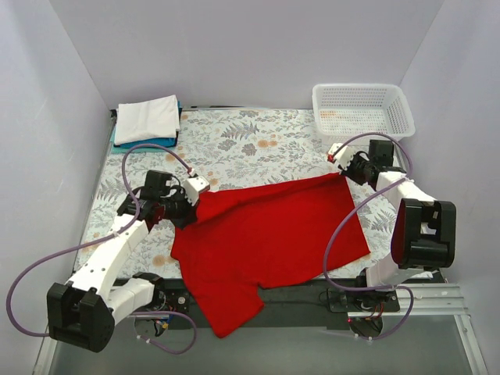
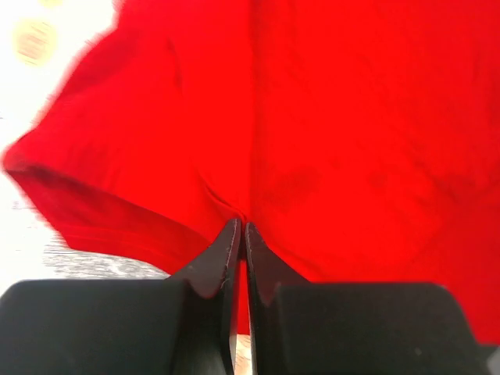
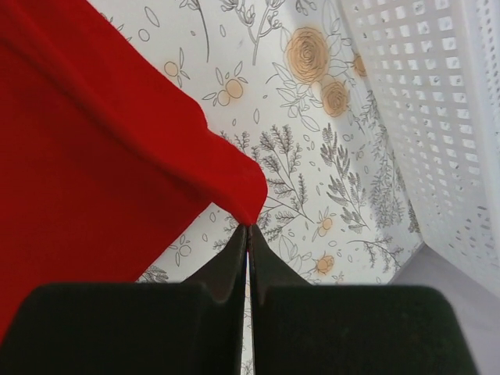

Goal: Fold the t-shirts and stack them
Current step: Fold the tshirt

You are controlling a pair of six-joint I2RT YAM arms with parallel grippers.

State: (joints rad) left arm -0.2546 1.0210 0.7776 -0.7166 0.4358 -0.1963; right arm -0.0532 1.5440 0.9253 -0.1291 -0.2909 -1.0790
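Observation:
A bright red t-shirt [image 1: 266, 234] lies spread across the middle of the table, one part hanging over the near edge. My left gripper [image 1: 190, 205] is shut on its left edge, the cloth [image 2: 328, 141] pinched between the black fingers [image 2: 223, 250]. My right gripper [image 1: 342, 173] is shut on the shirt's far right corner [image 3: 251, 205], lifted a little above the tablecloth. At the far left corner a folded white t-shirt [image 1: 147, 119] rests on a folded teal-blue one [image 1: 144, 144].
A white mesh basket [image 1: 362, 108] stands at the far right corner, close beside my right gripper [image 3: 248, 228] in the right wrist view. The grey-and-orange floral tablecloth [image 1: 250, 144] covers the table. Purple cables loop from both arms.

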